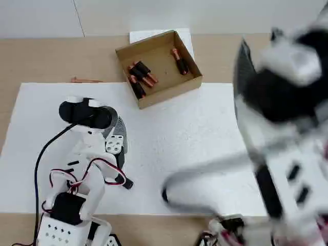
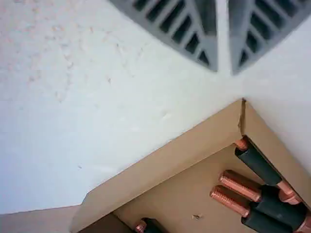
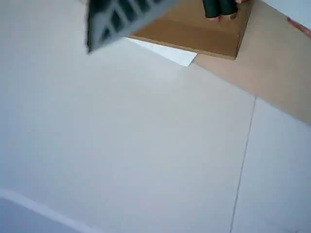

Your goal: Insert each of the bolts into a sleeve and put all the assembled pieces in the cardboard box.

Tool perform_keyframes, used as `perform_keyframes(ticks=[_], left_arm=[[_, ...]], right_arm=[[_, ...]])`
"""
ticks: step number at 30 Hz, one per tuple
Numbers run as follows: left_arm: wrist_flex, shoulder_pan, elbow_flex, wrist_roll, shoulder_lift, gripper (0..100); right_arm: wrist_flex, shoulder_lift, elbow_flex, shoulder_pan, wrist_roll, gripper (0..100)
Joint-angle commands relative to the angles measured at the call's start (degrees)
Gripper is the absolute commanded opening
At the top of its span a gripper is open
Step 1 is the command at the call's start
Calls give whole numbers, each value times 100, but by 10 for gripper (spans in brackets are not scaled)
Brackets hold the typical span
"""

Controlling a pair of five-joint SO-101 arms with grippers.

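The cardboard box [image 1: 170, 92] stands at the back of the table and holds several black sleeves with copper bolts in them [image 1: 141, 72]. A loose copper bolt [image 1: 86, 80] lies on the bare wood left of the box. My left gripper [image 1: 119, 137] rests on the white sheet, well short of the box. In the left wrist view its grey ribbed fingers [image 2: 194, 24] stand shut with nothing between them, above the box corner [image 2: 194, 145] and the assembled pieces [image 2: 262, 199]. My right arm [image 1: 287, 82] hangs high at the right, blurred. One grey finger [image 3: 121, 17] shows near the box [image 3: 204, 34].
A white sheet [image 1: 179, 133] covers most of the table, and a smaller white paper [image 1: 154, 35] lies under the box. The left arm's base and cables [image 1: 72, 205] take up the front left. The right arm's body [image 1: 287, 179] fills the right side.
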Motion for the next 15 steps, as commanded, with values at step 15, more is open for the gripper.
perform_keyframes(ticks=[15], left_arm=[[-114,-26,-180,-9,-62,7]], right_arm=[[-4936,-4945,10980,409,-747,147]])
